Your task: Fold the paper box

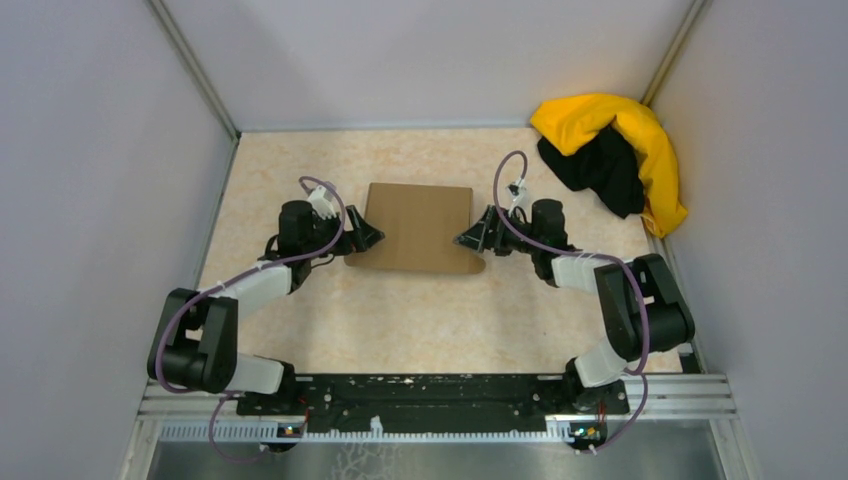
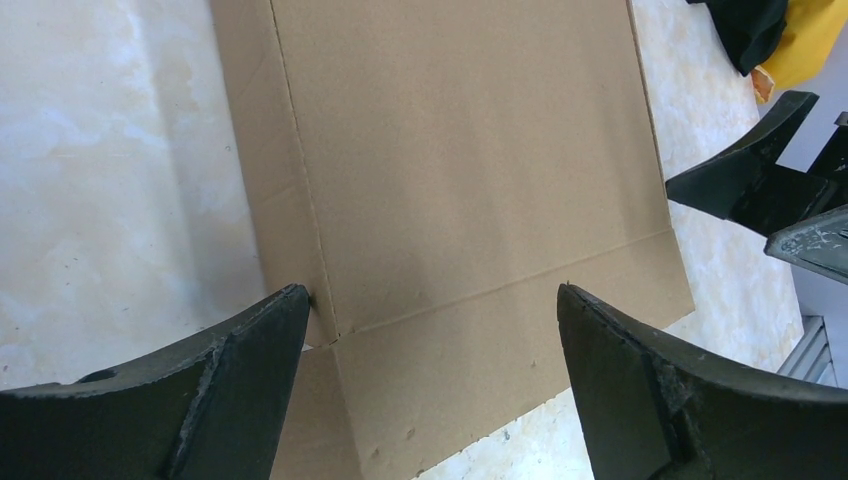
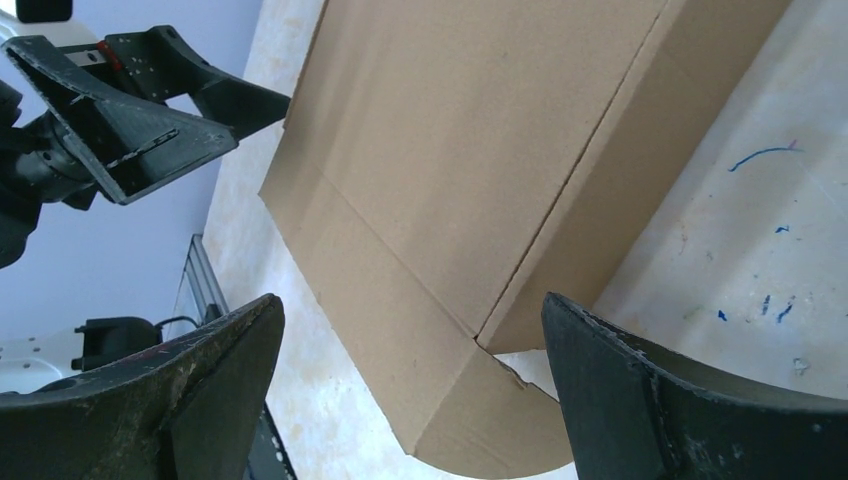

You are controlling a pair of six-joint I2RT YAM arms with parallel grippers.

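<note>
Paper box (image 1: 420,228) (image 2: 460,170) (image 3: 470,150) of plain brown cardboard, folded up with standing side walls, front flap still sticking out, lying in the middle of the pale speckled desk (image 1: 400,320), between the two arms. Crease lines across its top: one parallel to the near edge, others along the left and right sides. Left fingers (image 1: 365,238) (image 2: 230,390) spread wide at the near left corner of the box, pinching nothing. Right fingers (image 1: 470,240) (image 3: 640,400) likewise spread wide at the near right corner, gripping nothing. Both pairs pointing inward, toward each other across the near edge. Cannot tell whether either pair touches the cardboard. Heap of yellow and black cloth (image 1: 610,150) in the far right corner of the desk, well apart from the box. Blue scribble marks (image 3: 760,155) on the desk just right of the box.
</note>
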